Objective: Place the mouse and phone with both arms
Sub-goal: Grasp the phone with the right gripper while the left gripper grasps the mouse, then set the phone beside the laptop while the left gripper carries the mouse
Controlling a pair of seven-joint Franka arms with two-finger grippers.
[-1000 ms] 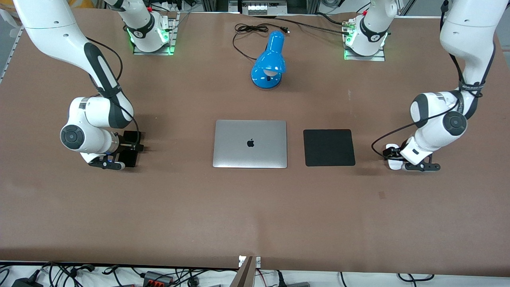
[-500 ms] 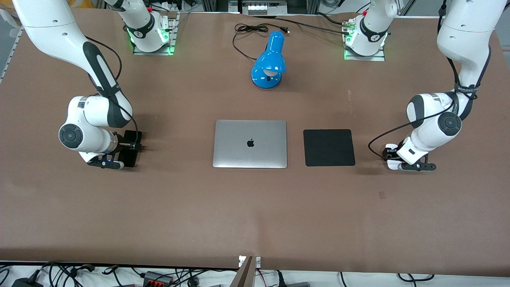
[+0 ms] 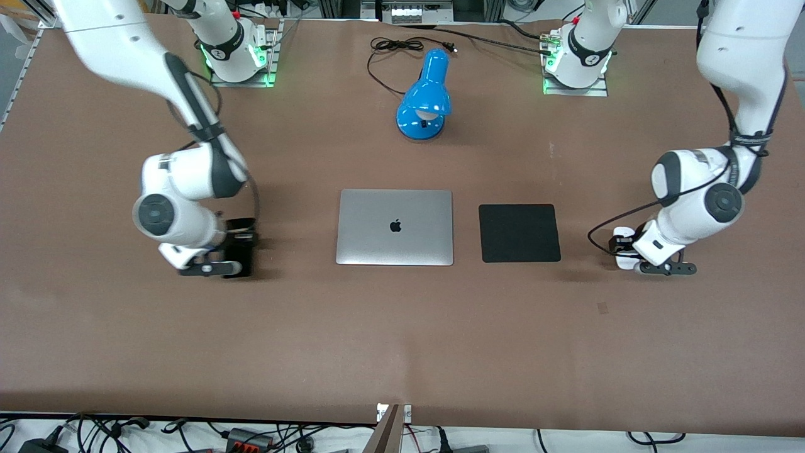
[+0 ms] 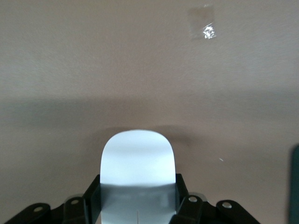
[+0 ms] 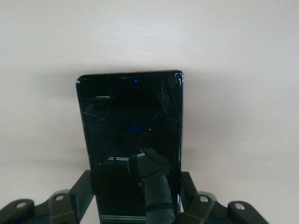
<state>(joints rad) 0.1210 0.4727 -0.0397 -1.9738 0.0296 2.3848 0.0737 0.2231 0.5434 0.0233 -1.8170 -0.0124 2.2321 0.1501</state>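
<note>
1. The right gripper [image 3: 238,248], at mid-left of the front view, has its jaws pinched on the long edges of the phone [image 5: 132,140], held above the brown table [image 3: 402,340].
2. The left gripper [image 3: 624,251], at mid-right of the front view, has its jaws clamped on the sides of the mouse [image 4: 138,170], low over the table.
3. In the middle of the frame, a closed laptop [image 3: 394,227] and a black mouse pad [image 3: 519,232] lie side by side; a blue lamp [image 3: 425,97] sits in the upper centre.
</note>
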